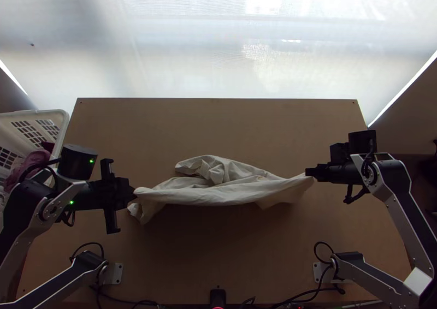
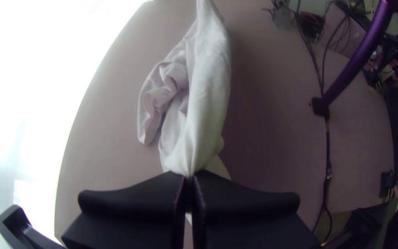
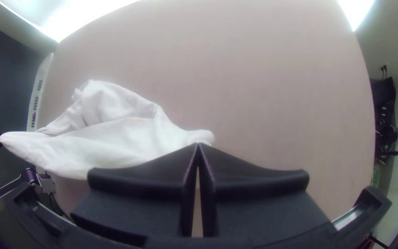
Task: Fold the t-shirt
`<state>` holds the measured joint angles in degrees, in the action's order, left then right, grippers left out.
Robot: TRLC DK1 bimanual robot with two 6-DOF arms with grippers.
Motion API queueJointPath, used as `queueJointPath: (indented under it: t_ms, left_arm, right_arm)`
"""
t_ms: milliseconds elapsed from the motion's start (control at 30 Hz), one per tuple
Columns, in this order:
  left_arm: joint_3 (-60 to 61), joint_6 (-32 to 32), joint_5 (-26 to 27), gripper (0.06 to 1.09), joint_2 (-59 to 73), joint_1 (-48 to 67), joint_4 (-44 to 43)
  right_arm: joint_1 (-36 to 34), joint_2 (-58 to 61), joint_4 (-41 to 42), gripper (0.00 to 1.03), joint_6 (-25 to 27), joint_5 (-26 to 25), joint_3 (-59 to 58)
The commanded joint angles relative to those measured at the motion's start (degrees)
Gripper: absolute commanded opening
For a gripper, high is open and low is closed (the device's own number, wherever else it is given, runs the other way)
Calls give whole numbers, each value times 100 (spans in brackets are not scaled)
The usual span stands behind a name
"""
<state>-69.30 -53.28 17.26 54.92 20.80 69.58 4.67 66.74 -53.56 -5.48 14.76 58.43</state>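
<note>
**We have the t-shirt pinched at both ends**

Our pale t-shirt [image 1: 224, 195] lies across the middle of the table [image 1: 218, 126], not laid flat. We see its side nearer the arms' bases drawn into a long, slightly sagging band, while the part beyond that is bunched in loose, crumpled folds. A loose flap hangs at its left end.

At the left end of the t-shirt, we have the left gripper [image 1: 133, 194] closed on a gathered bit of cloth; in the left wrist view its two fingers [image 2: 134, 200] meet around the pinch. The left arm comes up from outside the t-shirt's left end, bent at the wrist, so that the gripper points in along the band.

At the right end, we have the right gripper [image 1: 310, 172] shut on a corner, its fingers [image 3: 259, 184] pressed together in the right wrist view. The right arm bends outward from its base, rises wide of the t-shirt and turns in at the wrist, its gripper pointing back towards the left one.

Farther out to the left of the t-shirt, we see a white basket [image 1: 64, 120] with dark reddish cloth [image 1: 34, 160] in it.
</note>
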Motion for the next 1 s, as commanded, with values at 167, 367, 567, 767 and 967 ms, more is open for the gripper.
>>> queueJointPath:
  t_ms: [167,367,567,767,967]
  left_arm:
    - [1894,-798,-56,10,-816,522,-586]
    - [2676,-913,-126,10,-965,1102,-867]
    - [3440,-992,-275,11,-807,1207,-1694]
    - [3440,-992,-557,104,-728,900,-1825]
    - [2790,-1167,-680,104,-948,601,-1737]
  right_arm:
    - [579,252,381,3,266,0,-755]
    - [1054,867,417,3,583,-9,-922]
    - [1177,1368,970,3,521,-44,-816]
    - [1098,1509,1190,3,495,-211,-649]
    - [1089,1553,1322,3,477,-237,-632]
